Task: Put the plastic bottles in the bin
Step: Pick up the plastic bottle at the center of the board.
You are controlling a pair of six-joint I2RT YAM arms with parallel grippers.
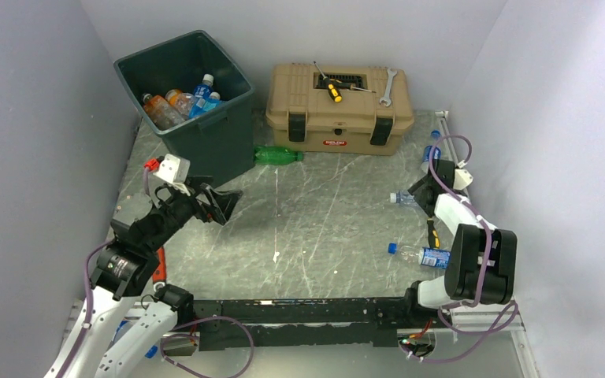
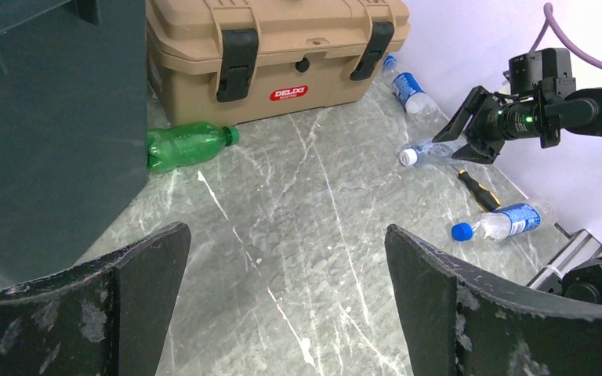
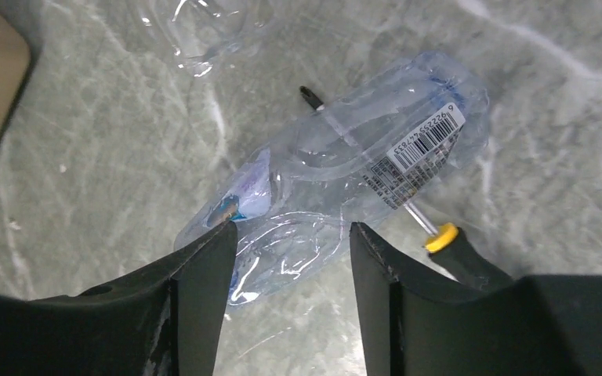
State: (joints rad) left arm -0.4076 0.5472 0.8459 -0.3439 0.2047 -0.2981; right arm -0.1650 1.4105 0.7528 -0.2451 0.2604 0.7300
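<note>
The dark green bin stands at the back left with several bottles inside. A green bottle lies at its foot. My left gripper hangs open beside the bin, nothing between its fingers. At the right, a crushed clear bottle lies on the table. My right gripper stands over it, jaws half closed either side of its near end, a gap still showing at the right finger. A blue-capped bottle lies nearer, another by the right wall.
A tan toolbox sits at the back, with a wrench and a screwdriver on its lid. A black-and-yellow screwdriver lies partly under the crushed bottle. An orange-handled tool lies by the left arm.
</note>
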